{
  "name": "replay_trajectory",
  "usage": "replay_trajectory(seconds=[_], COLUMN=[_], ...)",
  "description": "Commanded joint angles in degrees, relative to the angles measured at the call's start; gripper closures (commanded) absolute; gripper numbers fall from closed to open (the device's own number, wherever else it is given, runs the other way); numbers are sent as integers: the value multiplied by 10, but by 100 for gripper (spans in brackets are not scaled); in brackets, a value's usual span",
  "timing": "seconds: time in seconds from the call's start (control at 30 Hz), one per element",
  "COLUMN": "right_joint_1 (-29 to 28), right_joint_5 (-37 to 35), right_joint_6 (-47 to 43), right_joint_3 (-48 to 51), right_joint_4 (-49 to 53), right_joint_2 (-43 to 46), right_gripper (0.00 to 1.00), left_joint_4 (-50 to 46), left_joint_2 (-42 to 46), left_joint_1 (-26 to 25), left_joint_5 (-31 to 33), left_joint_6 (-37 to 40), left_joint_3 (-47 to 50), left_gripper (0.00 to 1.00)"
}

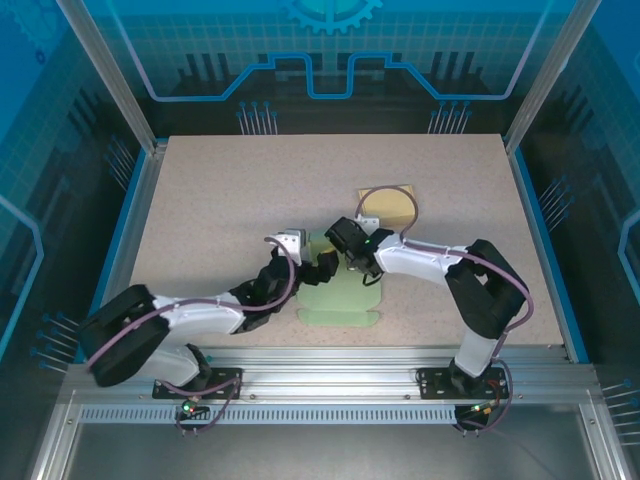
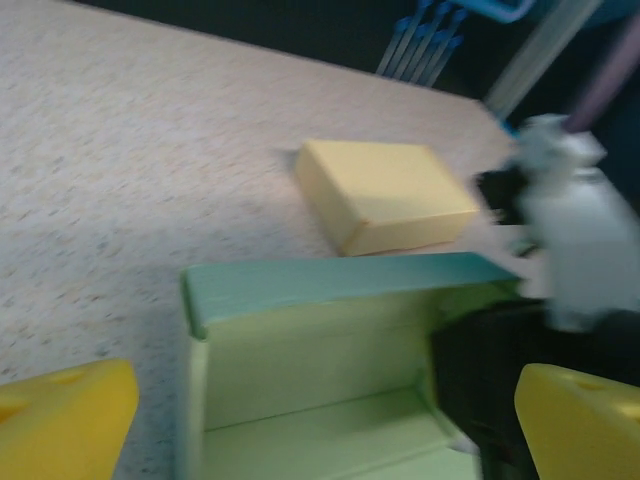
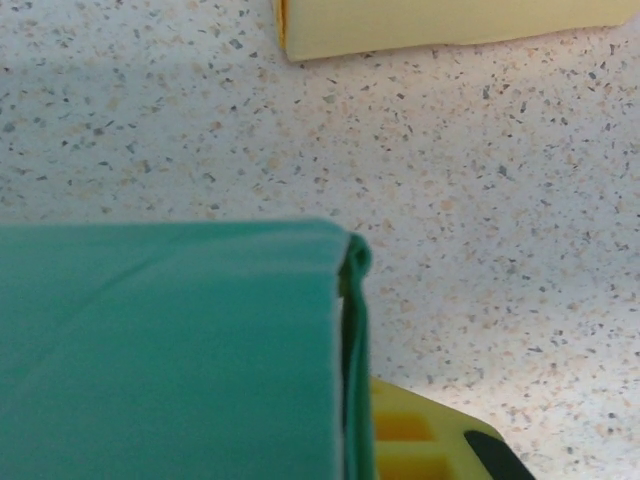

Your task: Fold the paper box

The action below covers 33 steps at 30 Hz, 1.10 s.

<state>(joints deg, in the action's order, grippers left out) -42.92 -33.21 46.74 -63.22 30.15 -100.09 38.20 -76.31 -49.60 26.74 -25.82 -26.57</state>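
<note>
left hand (image 2: 320, 425) spread before green paper box (image 2: 330, 285), right hand (image 1: 347, 258) pinching its wall

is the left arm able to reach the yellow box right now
Probably not directly: the half-folded green box and the right arm stand between the open left claw and the yellow box.

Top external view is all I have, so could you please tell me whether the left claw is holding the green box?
Observer: No, the left claw stands wide open, its yellow fingers far apart, gripping nothing.
Operator: And the right claw, please?
Observer: The right claw is shut on a raised, doubled-over wall of the green box.
Operator: Is the yellow box finished?
Observer: From the left wrist, the yellow box looks closed, lying flat beyond the green one.
</note>
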Motion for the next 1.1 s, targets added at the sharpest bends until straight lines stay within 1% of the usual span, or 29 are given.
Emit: replay_trajectory(seconds=[0.0, 0.13, 0.2, 0.27, 0.37, 0.43, 0.53, 0.63, 0.77, 0.97, 1.07], right_joint_1=[27, 42, 52, 67, 97, 120, 139, 141, 140, 126, 110], right_joint_5=[74, 134, 168, 204, 261, 294, 315, 305, 266, 154, 105], right_joint_6=[-59, -127, -166, -199, -242, -264, -294, -312, -310, -295, -290], right_joint_3=[-29, -74, -102, -125, -147, -168, -197, -228, -262, -309, -343], right_joint_4=[66, 142, 193, 232, 266, 289, 317, 340, 358, 389, 403], right_joint_2=[14, 2, -8, -18, -29, -51, -93, -139, -181, -250, -301], right_gripper=[100, 100, 100, 100, 100, 100, 100, 100, 100, 98, 98], left_joint_4=[-37, -120, -176, -227, -295, -324, -340, -344, -344, -334, -328], left_joint_2=[71, 161, 197, 227, 259, 273, 283, 285, 288, 292, 289], left_joint_1=[-7, -4, 7, 28, 72, 103, 125, 130, 133, 135, 135], left_joint_5=[-53, 16, 24, 8, -41, -81, -115, -125, -130, -128, -125], left_joint_6=[20, 13, 11, 4, -12, -26, -37, -43, -48, -46, -42], left_joint_3=[14, 15, 6, -6, -21, -28, -30, -28, -24, -19, -20], left_gripper=[1, 1, 1, 1, 1, 1, 1, 1, 1, 1, 1])
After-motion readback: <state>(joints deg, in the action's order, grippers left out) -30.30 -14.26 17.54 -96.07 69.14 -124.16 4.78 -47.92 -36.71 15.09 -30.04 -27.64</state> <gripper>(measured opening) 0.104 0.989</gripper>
